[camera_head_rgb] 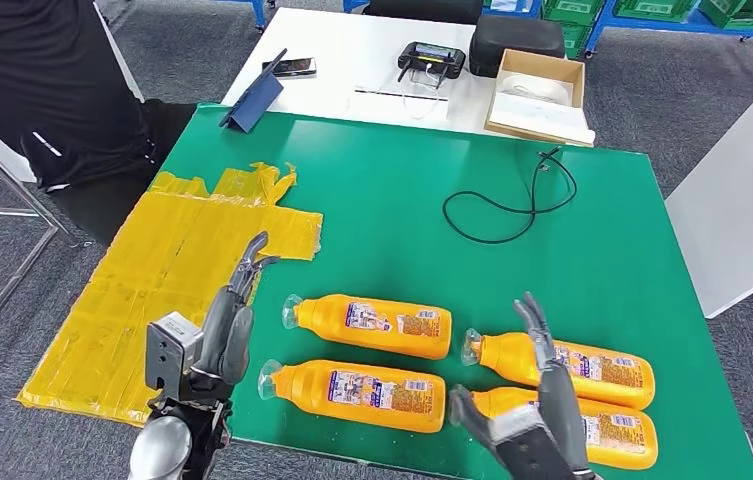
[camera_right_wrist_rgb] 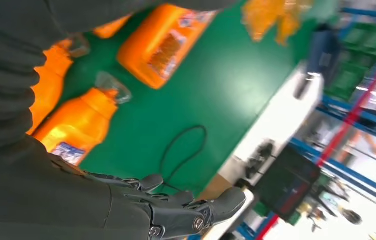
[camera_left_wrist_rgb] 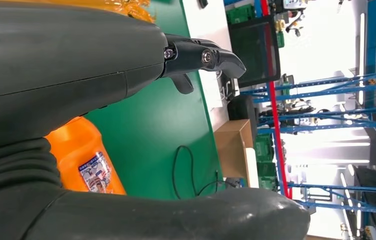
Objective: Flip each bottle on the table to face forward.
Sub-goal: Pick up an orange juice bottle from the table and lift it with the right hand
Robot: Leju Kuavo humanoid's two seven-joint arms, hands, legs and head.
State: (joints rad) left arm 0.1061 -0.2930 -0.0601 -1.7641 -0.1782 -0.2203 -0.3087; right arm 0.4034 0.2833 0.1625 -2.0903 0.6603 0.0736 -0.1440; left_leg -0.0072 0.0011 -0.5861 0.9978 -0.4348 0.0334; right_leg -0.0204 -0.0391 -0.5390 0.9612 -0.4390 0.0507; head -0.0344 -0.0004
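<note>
Both hands are recorded as empty, fingers spread and extended, nothing grasped. Left hand (camera_head_rgb: pixel 227 325) is raised over the near left part of the green table (camera_head_rgb: pixel 372 190), fingertips directed away from the robot, beside the caps of the two left bottles but not touching them. Right hand (camera_head_rgb: pixel 542 400) is raised above the near-right bottle (camera_head_rgb: pixel 607 435), partly covering it in the head view; contact cannot be confirmed.

Four orange bottles are noted lying on their sides in the near half of the table, in two rows of two. Far-left bottle (camera_head_rgb: pixel 377 325) and near-left bottle (camera_head_rgb: pixel 357 395) lie close together; far-right bottle (camera_head_rgb: pixel 567 372) lies just beyond the near-right one. Every long axis runs roughly across the table, left to right, slightly slanted; clear caps point to the robot's left, bases to its right. Printed labels are seen facing up on all four.

Step judged: approach, before any grasp; no bottle is held. Which bottle is targeted cannot be told with certainty, though the right hand is nearest the near-right one. The next move is judged to call for lowering a hand across a bottle's body, closing around its width, then rolling it about its long axis.

Beyond: a yellow taped patch (camera_head_rgb: pixel 152 280) at the left, a black cable (camera_head_rgb: pixel 512 205) farther back.
</note>
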